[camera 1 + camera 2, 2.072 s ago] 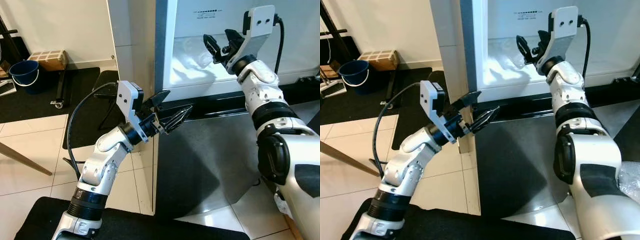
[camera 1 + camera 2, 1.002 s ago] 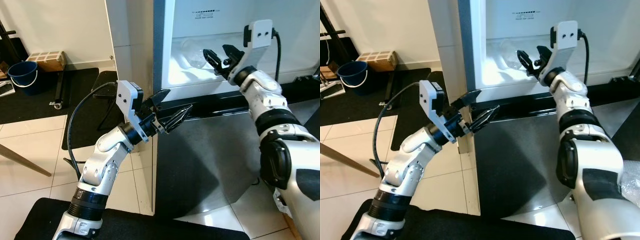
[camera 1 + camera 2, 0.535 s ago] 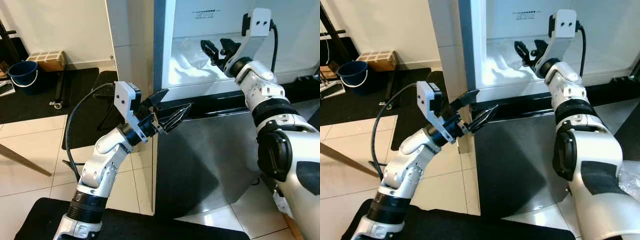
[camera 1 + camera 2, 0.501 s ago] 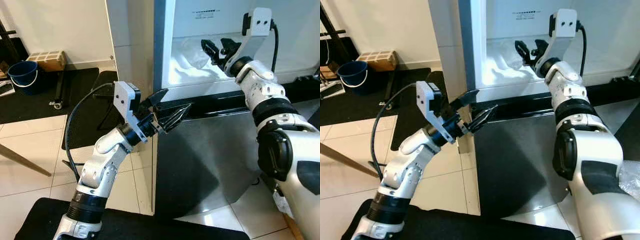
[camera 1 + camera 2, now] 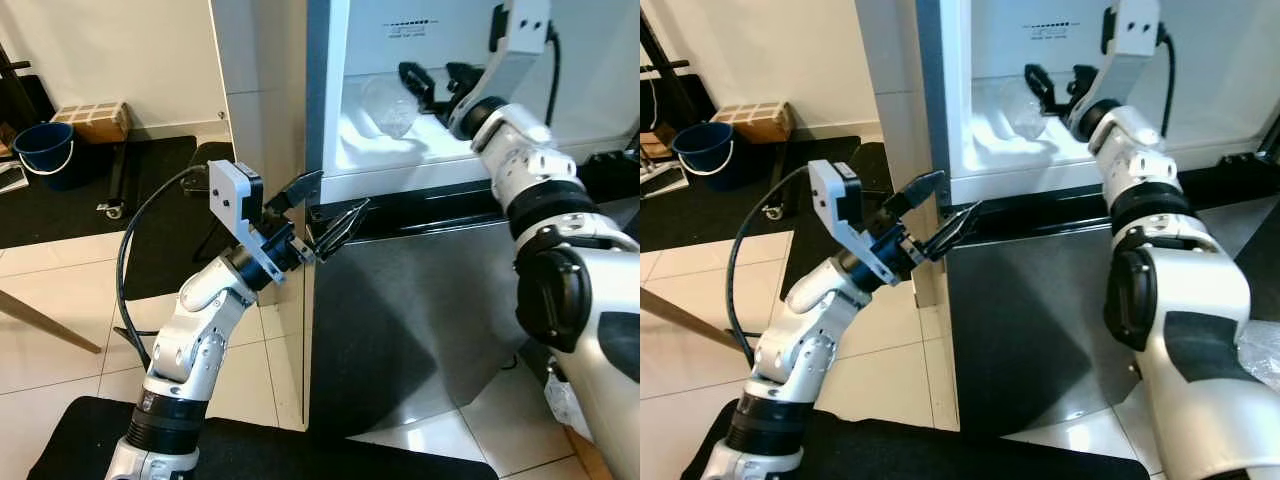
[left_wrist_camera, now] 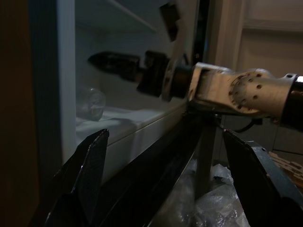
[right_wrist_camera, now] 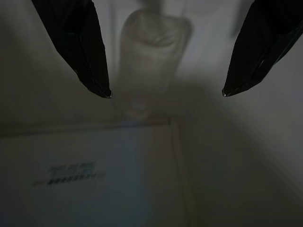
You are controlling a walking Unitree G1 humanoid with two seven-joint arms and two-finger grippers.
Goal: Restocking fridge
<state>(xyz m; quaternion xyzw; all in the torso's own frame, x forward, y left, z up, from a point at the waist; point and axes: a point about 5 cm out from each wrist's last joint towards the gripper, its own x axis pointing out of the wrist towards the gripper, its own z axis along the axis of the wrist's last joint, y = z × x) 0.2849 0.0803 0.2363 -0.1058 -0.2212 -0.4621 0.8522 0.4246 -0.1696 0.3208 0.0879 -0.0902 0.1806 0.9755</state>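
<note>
A clear plastic bottle [image 5: 388, 103] lies on the white shelf [image 5: 400, 150] inside the open fridge. My right gripper [image 5: 435, 78] is open just above and beside the bottle, not touching it. In the right wrist view the bottle [image 7: 151, 61] lies beyond the spread fingertips [image 7: 97, 82]. My left gripper [image 5: 332, 203] is open and empty at the fridge's front edge, just under the shelf. The left wrist view looks past its fingers [image 6: 90, 161] at the bottle [image 6: 91, 103] and the right gripper [image 6: 116, 64].
A dark stainless lower fridge front [image 5: 420, 300] stands below the shelf. Against the far wall at the left are a blue bucket [image 5: 47, 150] and a cardboard box [image 5: 97, 118]. A black mat [image 5: 180, 230] lies on the tiled floor. A clear plastic bag [image 5: 1262, 355] sits at the right.
My right gripper has stayed about where it was by the bottle, staying open. The bottle rests on the shelf. My left arm has shifted slightly up and to the left.
</note>
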